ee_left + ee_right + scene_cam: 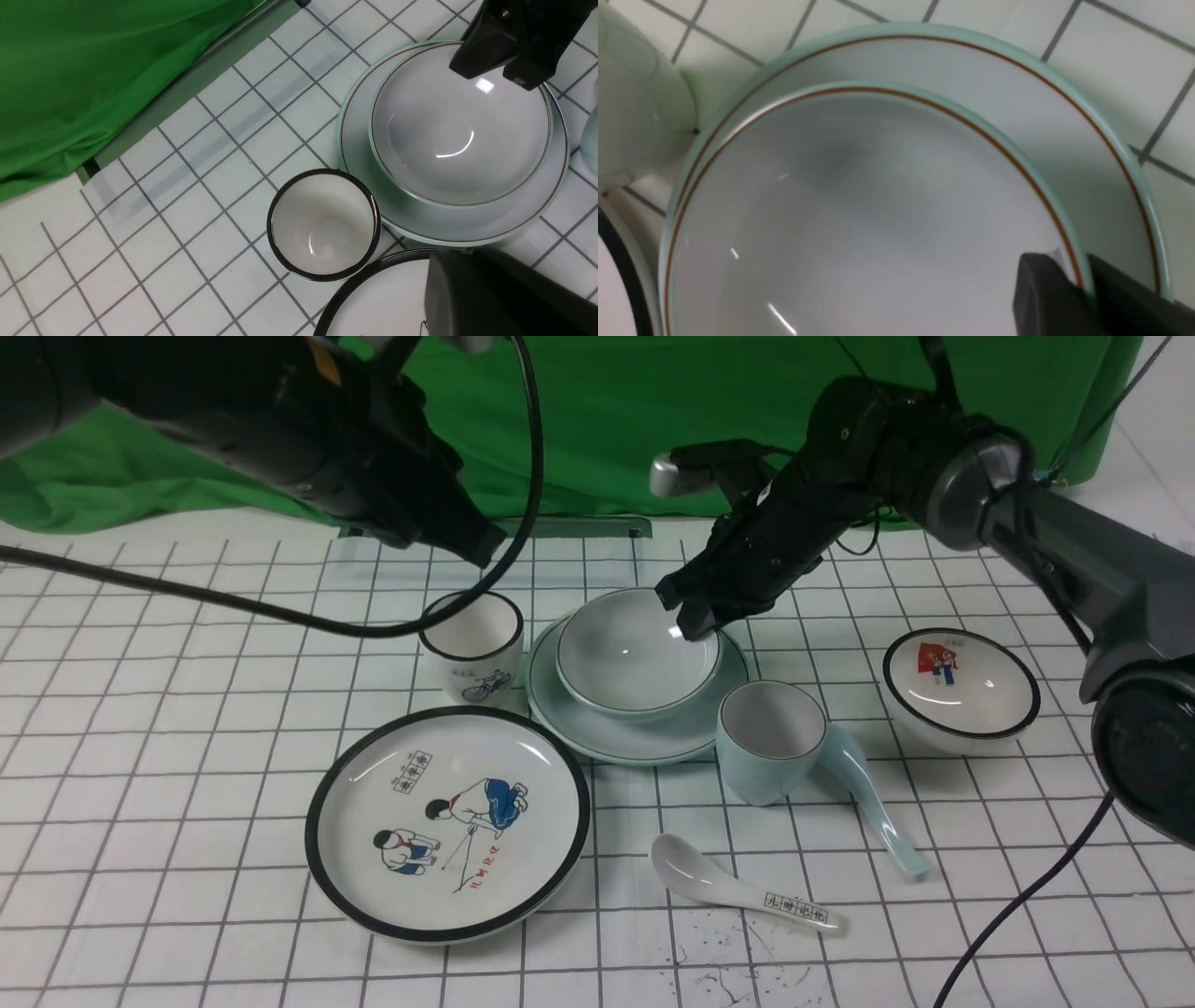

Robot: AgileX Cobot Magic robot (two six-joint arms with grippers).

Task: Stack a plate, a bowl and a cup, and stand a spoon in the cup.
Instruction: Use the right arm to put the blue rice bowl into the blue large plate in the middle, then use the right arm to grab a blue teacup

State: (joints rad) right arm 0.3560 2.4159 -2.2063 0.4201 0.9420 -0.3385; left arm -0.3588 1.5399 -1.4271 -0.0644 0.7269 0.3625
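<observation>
The pale blue-green bowl (625,663) (458,140) (859,210) rests upright on the matching plate (644,737) (467,224) (1064,140) at the table's centre. My right gripper (695,616) (504,70) (1083,280) is shut on the bowl's far right rim, one finger inside and one outside. The pale blue-green cup (770,742) stands just right of the plate, empty. Behind and right of the cup lies the pale blue spoon (868,793), its handle pointing toward me. My left gripper (481,551) (467,254) hangs shut and empty above the table, behind the white cup.
A white black-rimmed cup with a bicycle (471,649) (322,224) touches the plate's left side. In front of it sits a large black-rimmed cartoon plate (448,821). A white marked spoon (738,887) lies in front, and a black-rimmed picture bowl (962,686) stands at the right.
</observation>
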